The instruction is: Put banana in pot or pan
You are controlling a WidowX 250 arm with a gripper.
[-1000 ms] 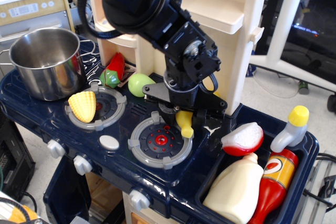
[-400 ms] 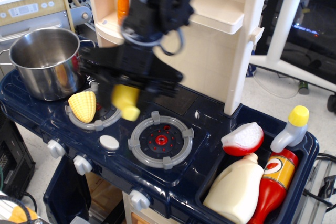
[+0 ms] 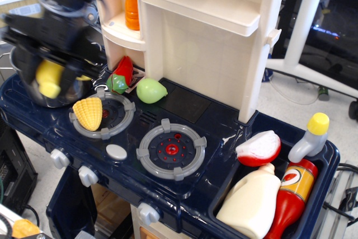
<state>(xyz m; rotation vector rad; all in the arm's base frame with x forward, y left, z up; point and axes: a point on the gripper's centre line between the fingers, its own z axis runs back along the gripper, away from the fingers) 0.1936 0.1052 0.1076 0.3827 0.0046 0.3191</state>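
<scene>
The yellow banana [image 3: 48,78] is held in my gripper [image 3: 53,71], which is shut on it and blurred by motion at the far left. The banana hangs over the shiny steel pot [image 3: 27,95], at about its rim. The arm and gripper hide most of the pot; only parts of its wall show below and beside the banana. I cannot tell whether the banana touches the pot.
A ridged corn cob [image 3: 88,113] lies on the left burner. A pale green fruit [image 3: 150,90] and a red pepper [image 3: 123,71] lie behind it. The cream shelf unit holds a carrot [image 3: 132,4]. The right bin [image 3: 330,163] holds bottles [image 3: 251,202].
My gripper has carried the banana from the front burner leftward across the stove, past the corn, to over the pot.
</scene>
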